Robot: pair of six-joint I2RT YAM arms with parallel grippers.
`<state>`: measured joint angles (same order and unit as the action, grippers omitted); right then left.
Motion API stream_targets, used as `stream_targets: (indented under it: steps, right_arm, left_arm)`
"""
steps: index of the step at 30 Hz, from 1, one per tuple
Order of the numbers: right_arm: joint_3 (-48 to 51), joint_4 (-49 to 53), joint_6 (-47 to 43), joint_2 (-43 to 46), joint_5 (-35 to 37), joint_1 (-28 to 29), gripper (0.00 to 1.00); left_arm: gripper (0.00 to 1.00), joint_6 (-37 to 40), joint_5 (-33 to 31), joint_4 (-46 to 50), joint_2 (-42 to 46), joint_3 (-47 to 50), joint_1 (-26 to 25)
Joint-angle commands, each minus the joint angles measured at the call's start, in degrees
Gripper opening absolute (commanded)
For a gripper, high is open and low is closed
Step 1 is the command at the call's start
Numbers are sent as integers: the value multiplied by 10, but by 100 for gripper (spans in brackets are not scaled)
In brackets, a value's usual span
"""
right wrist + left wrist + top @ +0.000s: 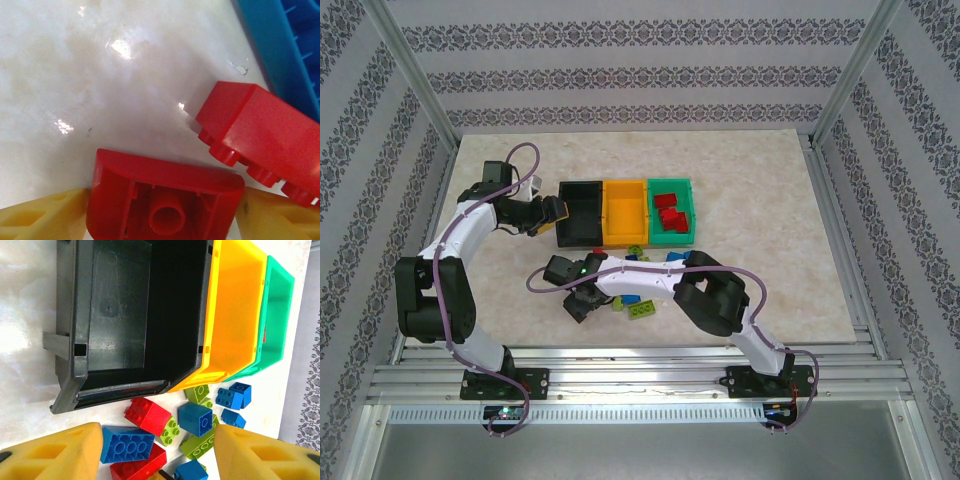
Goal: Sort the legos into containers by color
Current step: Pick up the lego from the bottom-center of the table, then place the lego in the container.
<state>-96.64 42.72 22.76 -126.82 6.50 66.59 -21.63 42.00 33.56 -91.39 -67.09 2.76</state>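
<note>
1. The right hand (165,217) is gripping a small red studded plastic brick (165,197) between its fingers, hollow underside towards its camera, just beside a second red brick (265,135) on the pale marbled desk (100,75).
2. The left hand (157,435) is hanging with its fingers partly open and holding nothing, near the black open-top plastic bin (120,315).
3. The green plastic bin (672,241) is holding a few red bricks (668,212). The black bin and the orange-yellow plastic bin (625,215) are sitting empty.
4. Loose blue bricks (196,419), lime green bricks (199,444) and more red ones are lying in front of the bins, so sorting is looking barely begun.
</note>
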Motion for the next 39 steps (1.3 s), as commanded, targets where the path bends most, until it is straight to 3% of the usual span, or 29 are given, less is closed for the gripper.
stream_targets:
  steps: [1, 5, 14, 21, 28, 39]
  right_arm:
    - [-6, -4, 17, -37, -27, 7, 73]
    - [5, -12, 16, -24, -20, 6, 66]
    - [51, -64, 10, 72, 4, -1, 65]
    - [119, -132, 14, 176, 4, -38, 65]
    - [162, -155, -8, 225, 4, -125, 66]
    - [147, -171, -11, 217, 6, -291, 66]
  left_arm:
    - [60, 3, 9, -13, 12, 7, 10]
    - [60, 4, 8, -13, 12, 7, 10]
    - [60, 6, 5, -11, 12, 6, 10]
    - [60, 7, 5, -10, 11, 6, 10]
    - [60, 7, 5, -10, 10, 6, 10]
    - [60, 1, 6, -12, 14, 10, 10]
